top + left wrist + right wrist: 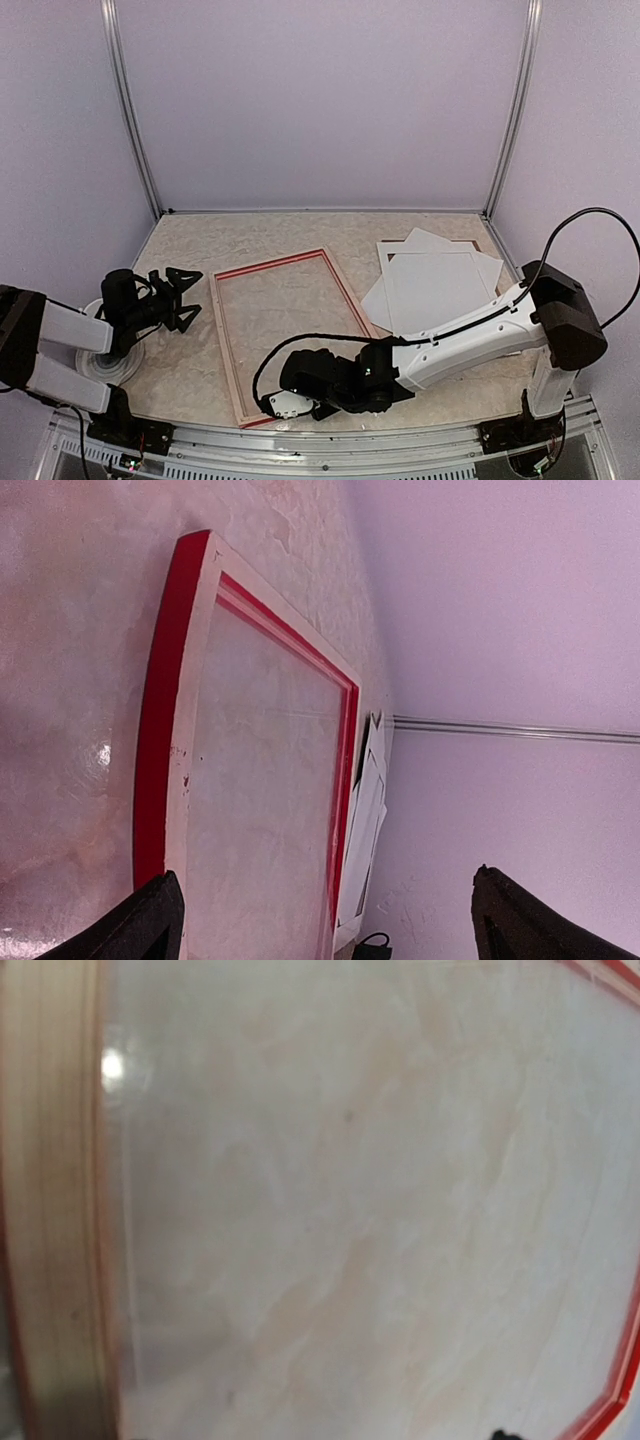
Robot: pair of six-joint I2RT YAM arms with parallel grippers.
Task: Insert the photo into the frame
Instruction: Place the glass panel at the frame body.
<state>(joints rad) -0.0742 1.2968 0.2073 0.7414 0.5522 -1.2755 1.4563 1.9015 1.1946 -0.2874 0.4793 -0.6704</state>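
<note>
Frame (226,340) lies back-up, long axis running near-to-far.

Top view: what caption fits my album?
Frame lying pale side up, right pincer at its near edge, white sheets beside.

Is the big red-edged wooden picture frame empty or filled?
Empty: the red-edged wooden frame shows only marbled tabletop through its pane; white sheets lie outside it.

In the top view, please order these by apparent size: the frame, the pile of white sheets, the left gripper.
1. The frame, largest.
2. The pile of white sheets, somewhat smaller.
3. The left gripper, clearly the smallest.
</note>
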